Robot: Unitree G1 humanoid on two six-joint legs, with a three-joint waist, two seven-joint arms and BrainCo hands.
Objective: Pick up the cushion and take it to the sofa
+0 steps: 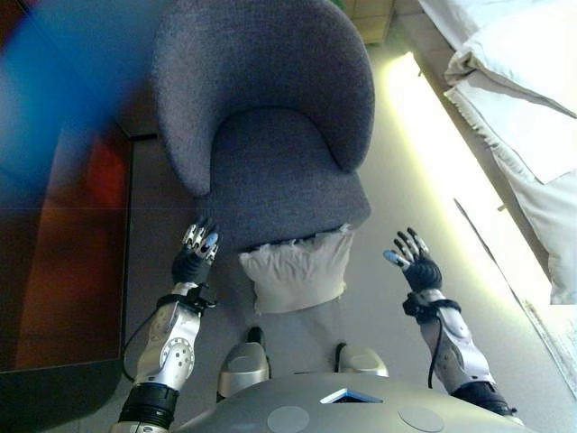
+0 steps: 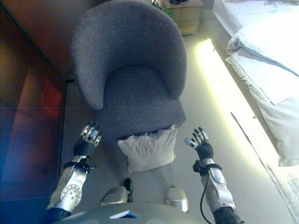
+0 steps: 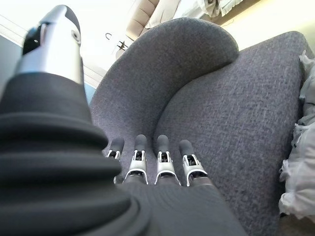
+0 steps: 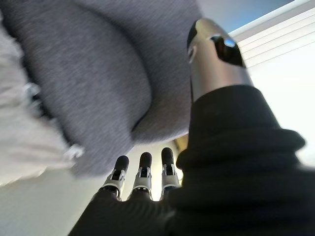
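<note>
A white fringed cushion point(image 1: 296, 272) leans on the floor against the front of a grey tub armchair point(image 1: 270, 117), also seen as the cushion point(image 2: 147, 148) below the armchair point(image 2: 131, 65). My left hand point(image 1: 195, 256) hovers open to the cushion's left, near the seat's front corner, holding nothing. My right hand point(image 1: 413, 262) is open to the cushion's right, over the floor, apart from it. In the left wrist view the fingers point(image 3: 162, 164) point at the chair's seat, with the cushion's edge point(image 3: 298, 167) beside it. The right wrist view has the fingers point(image 4: 142, 178) straight below the seat, cushion point(image 4: 24, 142) alongside.
A dark wooden cabinet point(image 1: 63, 262) stands close on the left. A bed with white linen point(image 1: 523, 99) runs along the right, with a lit strip point(image 1: 442, 171) at its base. Grey floor lies between armchair and bed. A small shelf unit point(image 2: 187, 14) stands behind the chair.
</note>
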